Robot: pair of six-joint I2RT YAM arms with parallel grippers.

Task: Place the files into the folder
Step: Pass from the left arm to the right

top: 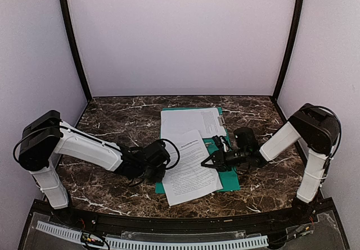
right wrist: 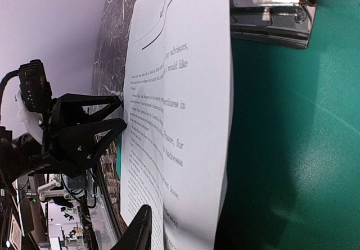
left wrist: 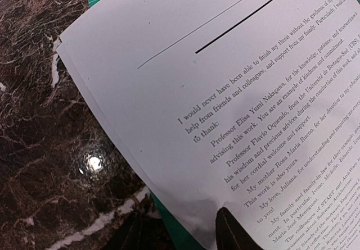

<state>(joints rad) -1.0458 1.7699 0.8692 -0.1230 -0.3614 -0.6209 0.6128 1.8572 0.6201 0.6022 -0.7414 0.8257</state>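
Observation:
The teal-green folder [top: 229,177] lies open on the marble table, its metal clip [right wrist: 273,8] near the middle. One white file [top: 188,122] rests flat on the folder's far half. A second file [top: 191,168] lies askew over the near half, bowed and raised off the folder [right wrist: 292,121]. My left gripper [top: 162,169] is part-closed at this sheet's left edge, with one finger [left wrist: 233,232] on the paper [left wrist: 225,92]. My right gripper [top: 207,161] stands part-closed around the sheet's right edge. One of its fingers [right wrist: 140,230] lies over the paper [right wrist: 191,92]; the other is hidden.
Dark marble table [top: 112,126] stretches left of the folder. Pale walls enclose the back and both sides. A black rail with a white toothed strip [top: 152,241] runs along the near edge. The left gripper [right wrist: 121,112] shows across the sheet in the right wrist view.

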